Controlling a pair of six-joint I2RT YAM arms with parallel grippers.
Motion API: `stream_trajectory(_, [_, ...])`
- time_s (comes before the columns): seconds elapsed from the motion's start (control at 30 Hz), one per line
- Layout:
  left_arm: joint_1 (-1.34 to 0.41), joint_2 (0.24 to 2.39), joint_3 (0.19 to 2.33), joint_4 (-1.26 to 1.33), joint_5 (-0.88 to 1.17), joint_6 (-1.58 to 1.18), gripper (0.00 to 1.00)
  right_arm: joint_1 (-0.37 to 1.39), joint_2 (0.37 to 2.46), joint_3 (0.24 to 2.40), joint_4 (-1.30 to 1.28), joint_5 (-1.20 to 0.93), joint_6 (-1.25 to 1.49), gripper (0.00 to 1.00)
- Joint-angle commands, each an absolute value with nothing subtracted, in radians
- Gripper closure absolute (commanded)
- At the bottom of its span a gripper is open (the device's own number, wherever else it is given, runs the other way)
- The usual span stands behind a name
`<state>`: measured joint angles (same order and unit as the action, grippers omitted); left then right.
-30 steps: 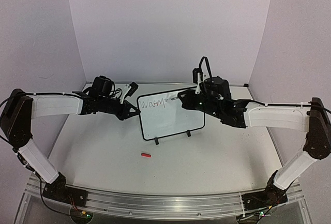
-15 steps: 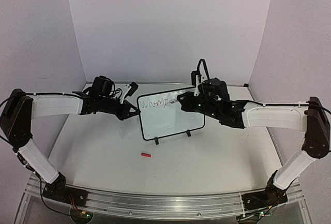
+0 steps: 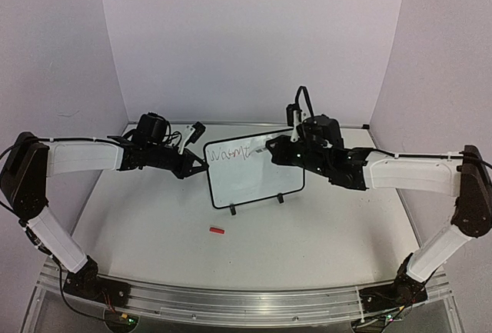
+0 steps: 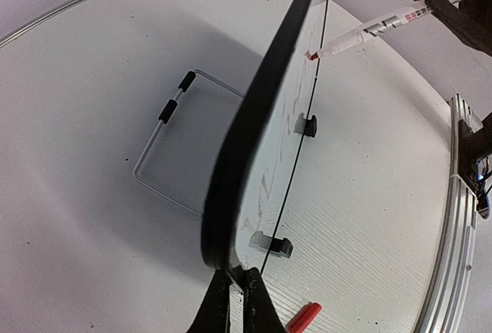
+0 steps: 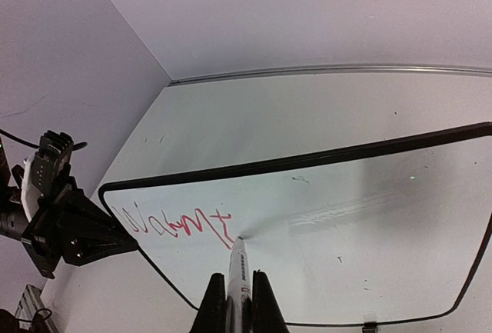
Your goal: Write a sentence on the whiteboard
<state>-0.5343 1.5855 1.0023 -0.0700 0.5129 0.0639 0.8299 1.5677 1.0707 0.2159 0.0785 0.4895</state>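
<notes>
Here's the left end effector (image 3: 198,165) pinching the black-framed white rectangular whiteboard (image 3: 257,183), upright on the white table (image 3: 154,225). The right end effector (image 5: 237,302) clamps a white-barrelled marker (image 5: 237,268), its tip touching the board at the end of the thin reddish handwritten sentence (image 5: 173,224).

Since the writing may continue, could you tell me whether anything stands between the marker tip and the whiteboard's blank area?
Nothing visible does. The marker in the right tool touches the whiteboard just past the sentence; the left tool grips only its edge.
</notes>
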Motion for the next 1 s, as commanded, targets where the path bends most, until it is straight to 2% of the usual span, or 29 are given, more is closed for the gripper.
stream_trajectory(0.0, [-0.535, 1.608, 1.026, -0.123, 0.443, 0.122, 1.00, 0.827, 1.473, 1.062, 0.231, 0.117, 0.471, 1.00])
stream_trajectory(0.97, [-0.536, 1.618, 1.029, -0.124, 0.448, 0.120, 1.00, 0.827, 1.536, 1.152, 0.239, 0.123, 0.424, 1.00])
